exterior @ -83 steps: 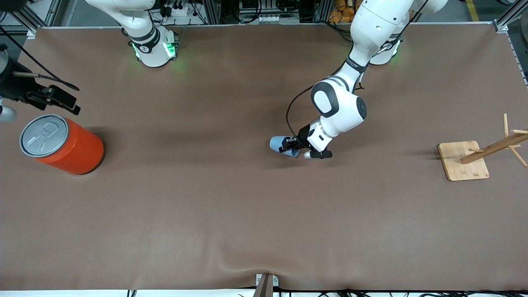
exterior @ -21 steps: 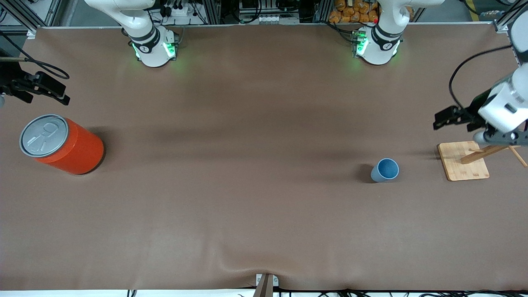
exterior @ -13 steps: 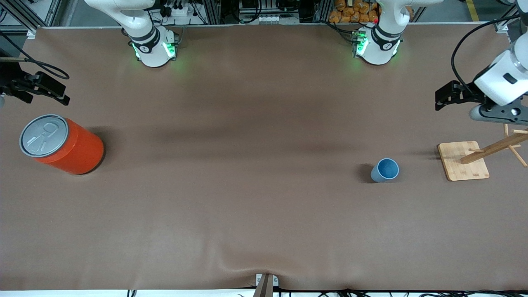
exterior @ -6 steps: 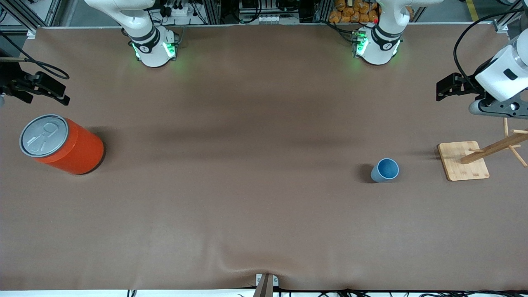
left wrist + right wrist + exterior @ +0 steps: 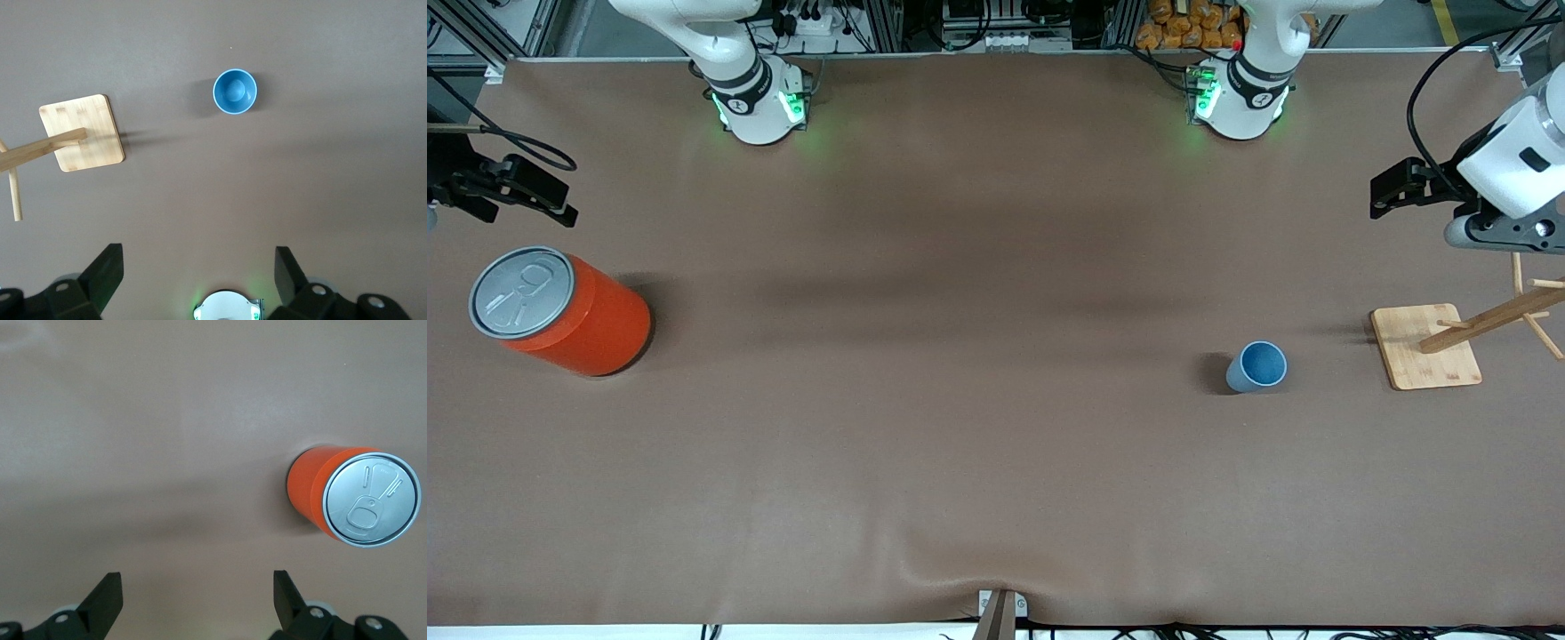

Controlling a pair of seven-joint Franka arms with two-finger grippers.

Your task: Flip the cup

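The light-blue cup [image 5: 1258, 366] stands upright on the table, mouth up, its darker blue inside showing. It also shows in the left wrist view [image 5: 235, 91]. My left gripper [image 5: 1394, 189] is open and empty, high over the table's left-arm end, well apart from the cup; its wide-apart fingers show in the left wrist view [image 5: 101, 275]. My right gripper [image 5: 529, 191] is open and empty, waiting over the right-arm end beside the orange can; its fingers show in the right wrist view [image 5: 107, 595].
A big orange-red can [image 5: 560, 311] with a grey pull-tab lid stands at the right-arm end, also in the right wrist view [image 5: 353, 500]. A wooden peg stand on a square base [image 5: 1427, 347] stands beside the cup toward the left-arm end, also in the left wrist view [image 5: 81, 132].
Earlier the left gripper held the cup at mid-table. The cup now stands upright nearer the left-arm end; the left gripper has let go and drawn up and away. The right arm barely moved.
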